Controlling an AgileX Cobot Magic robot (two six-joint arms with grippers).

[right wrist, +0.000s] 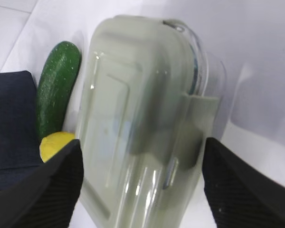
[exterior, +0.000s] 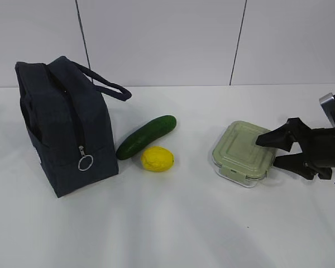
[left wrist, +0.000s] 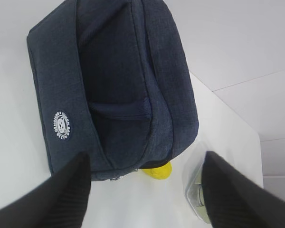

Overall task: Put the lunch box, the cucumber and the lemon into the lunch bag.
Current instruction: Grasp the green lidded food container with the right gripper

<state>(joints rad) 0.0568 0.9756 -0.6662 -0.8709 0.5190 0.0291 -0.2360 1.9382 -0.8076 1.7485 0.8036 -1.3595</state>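
The navy lunch bag (exterior: 67, 123) stands upright at the left, its silver ring pull (exterior: 85, 162) low on the near end. To its right lie the dark green cucumber (exterior: 146, 136) and, in front of that, the yellow lemon (exterior: 157, 158). The sage-lidded lunch box (exterior: 240, 151) rests flat right of centre. My right gripper (exterior: 268, 151) is open at the box's right end; in the right wrist view its fingers (right wrist: 47, 190) straddle the lunch box (right wrist: 142, 95). My left gripper (left wrist: 146, 161) hangs open above the lunch bag (left wrist: 118, 80), out of the exterior view.
The white table (exterior: 173, 234) meets a pale panelled wall behind. In the left wrist view the lemon (left wrist: 159, 172) peeks out past the bag and a corner of the lunch box (left wrist: 195, 190) shows. The right wrist view also catches the cucumber (right wrist: 57, 88) and lemon (right wrist: 54, 145).
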